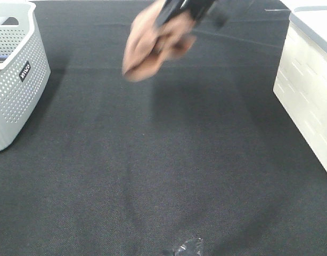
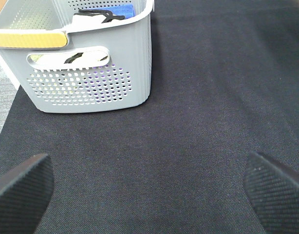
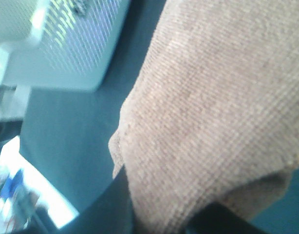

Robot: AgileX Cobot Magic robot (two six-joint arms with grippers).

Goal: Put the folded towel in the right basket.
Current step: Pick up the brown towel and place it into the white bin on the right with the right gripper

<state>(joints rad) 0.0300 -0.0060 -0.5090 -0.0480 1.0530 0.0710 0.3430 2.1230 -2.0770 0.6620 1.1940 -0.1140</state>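
Observation:
The folded towel (image 1: 147, 45) is tan-pink and hangs in the air at the top middle of the exterior high view, blurred. My right gripper (image 1: 174, 26) is shut on its upper part, high above the black mat. In the right wrist view the towel (image 3: 213, 107) fills most of the frame, pinched between the dark fingers (image 3: 110, 204). The right basket (image 1: 307, 85) is white and stands at the right edge, well to the right of the towel. My left gripper (image 2: 149, 195) is open and empty, low over the mat, and out of the exterior view.
A grey perforated basket (image 1: 14, 80) stands at the left edge. The left wrist view shows it (image 2: 91, 83) holding dark, white and blue items. A pale perforated basket wall (image 3: 66, 44) shows in the right wrist view. A small clear scrap (image 1: 187, 248) lies at the mat's front.

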